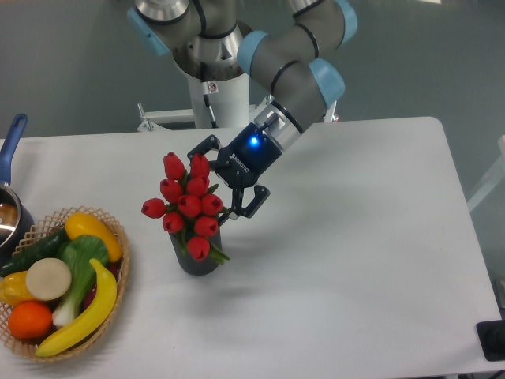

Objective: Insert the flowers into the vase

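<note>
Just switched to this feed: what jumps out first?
The red flowers near mid-table stand in the dark vase, spreading wider than it. Just right of them hangs the gripper with a blue light, jaws open, holding nothing. At the left edge sits a basket of bright fruit.

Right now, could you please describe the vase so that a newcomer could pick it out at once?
Start at the white table and find the woven basket of fruit on its left side. Just right of it stands the vase, below the gripper. It is a small dark grey cylinder, the only thing with red flowers standing in it.
</note>
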Robot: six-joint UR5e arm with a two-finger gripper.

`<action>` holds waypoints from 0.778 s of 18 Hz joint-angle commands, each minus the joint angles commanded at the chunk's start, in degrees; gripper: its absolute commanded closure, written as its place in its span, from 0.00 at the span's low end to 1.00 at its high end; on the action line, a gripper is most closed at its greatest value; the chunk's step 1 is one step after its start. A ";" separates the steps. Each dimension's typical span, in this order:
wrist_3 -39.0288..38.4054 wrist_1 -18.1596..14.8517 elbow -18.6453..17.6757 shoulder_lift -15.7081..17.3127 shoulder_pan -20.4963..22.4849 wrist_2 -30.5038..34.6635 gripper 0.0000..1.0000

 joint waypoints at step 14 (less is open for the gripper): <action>2.01 -12.28 20.72 8.62 2.11 36.01 0.00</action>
